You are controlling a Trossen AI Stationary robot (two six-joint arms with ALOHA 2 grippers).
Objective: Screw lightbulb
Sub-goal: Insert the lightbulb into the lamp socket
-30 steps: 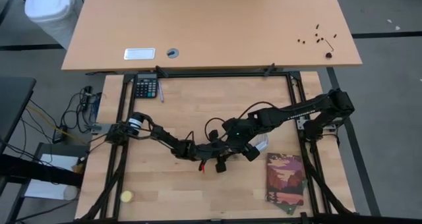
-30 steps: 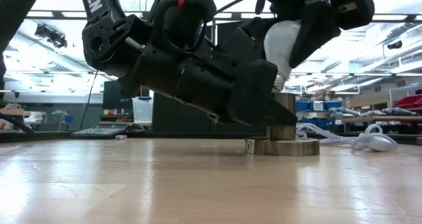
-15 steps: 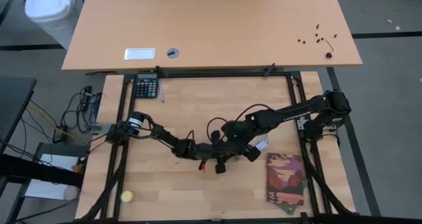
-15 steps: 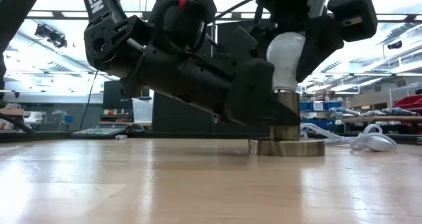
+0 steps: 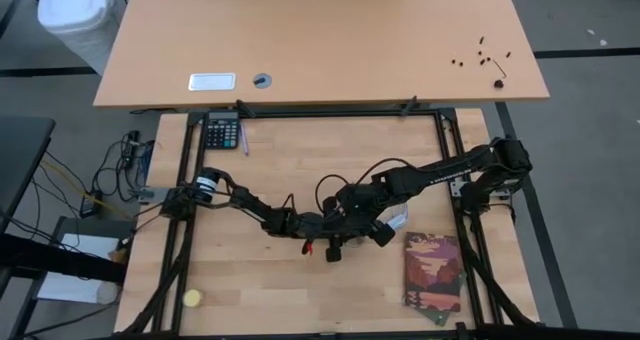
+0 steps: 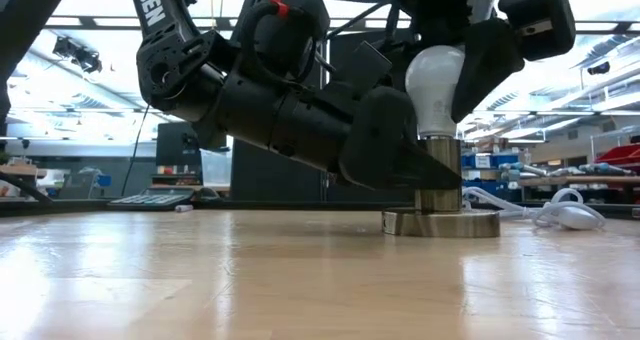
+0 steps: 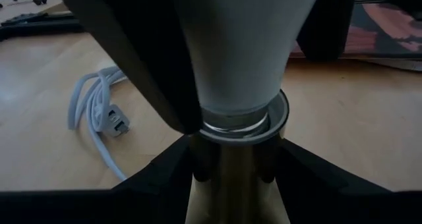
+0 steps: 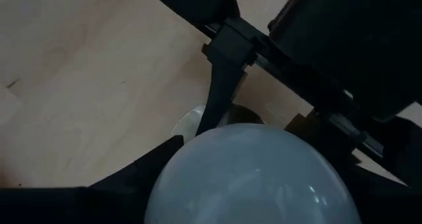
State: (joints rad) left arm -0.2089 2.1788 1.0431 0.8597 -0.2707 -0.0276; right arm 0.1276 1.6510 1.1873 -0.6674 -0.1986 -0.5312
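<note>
The white lightbulb [image 6: 432, 80] stands upright with its base down in the collar [image 7: 244, 122] of the brass socket stem [image 6: 438, 170]. That stem rises from a round metal disc [image 6: 440, 223] lying flat on the table. My left gripper [image 6: 405, 170] reaches in level and is shut on the stem. My right gripper [image 6: 462, 55] comes down from above and is shut on the bulb. In the high view both grippers [image 5: 335, 230] meet at the table's middle, and the arms hide the bulb there. My left gripper pinches the socket's brass stem [image 7: 237, 184] between its two fingers [image 7: 173, 168], just under the collar. The fingers come in nearly level, across the upright stem. The socket's disc rests flat on the table. My right gripper holds the lightbulb's white glass [image 7: 237, 46], one finger [image 7: 148, 59] on each side of its wide part. The fingers slant down from above. The bulb stands upright, its screw base inside the socket collar.
A white cable with a plug [image 7: 99, 118] lies on the table just beyond the socket. A colourful book [image 5: 432, 270] lies at the near right, a yellow ball [image 5: 191, 298] at the near left and a calculator [image 5: 221, 132] at the far left.
My right gripper has sunk a little and brought the bulb from tilted to upright. The bulb's grey screw base, bare above the collar before, now sits inside it. My left gripper has turned slightly while it keeps hold of the stem.
</note>
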